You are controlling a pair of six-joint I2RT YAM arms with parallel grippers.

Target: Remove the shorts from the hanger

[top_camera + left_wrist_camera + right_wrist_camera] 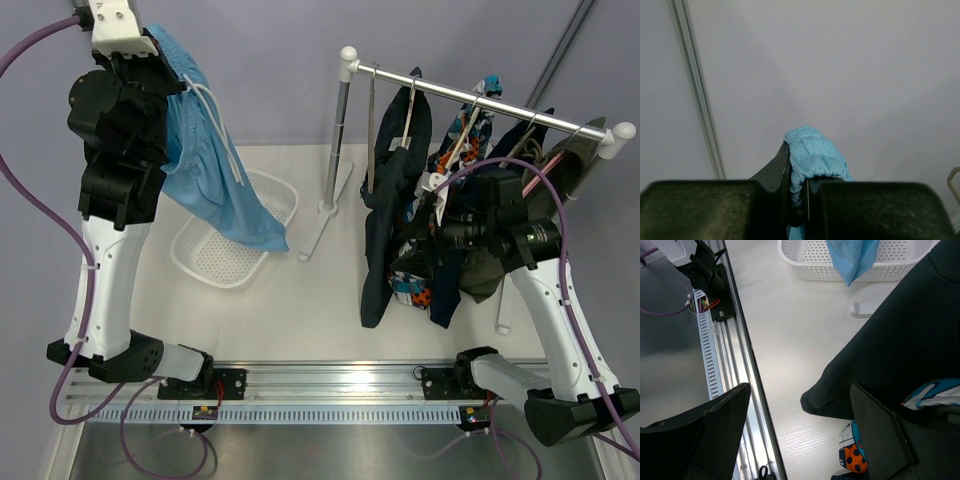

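Observation:
My left gripper (799, 195) is raised high at the back left and is shut on the waistband of the light blue shorts (815, 155). These shorts (210, 170) hang from it with their white drawstring dangling, and their lower end reaches over the white basket (215, 255). The dark navy shorts (385, 220) hang from a hanger (408, 110) on the clothes rail (480, 100). My right gripper (800, 390) is open and empty, next to the hem of the dark shorts (900, 330).
Other garments hang on the rail, one patterned with orange dots (855, 455). The rack's upright post (338, 140) stands beside the basket (810, 265). The arms' metal base rail (330, 385) runs along the near edge.

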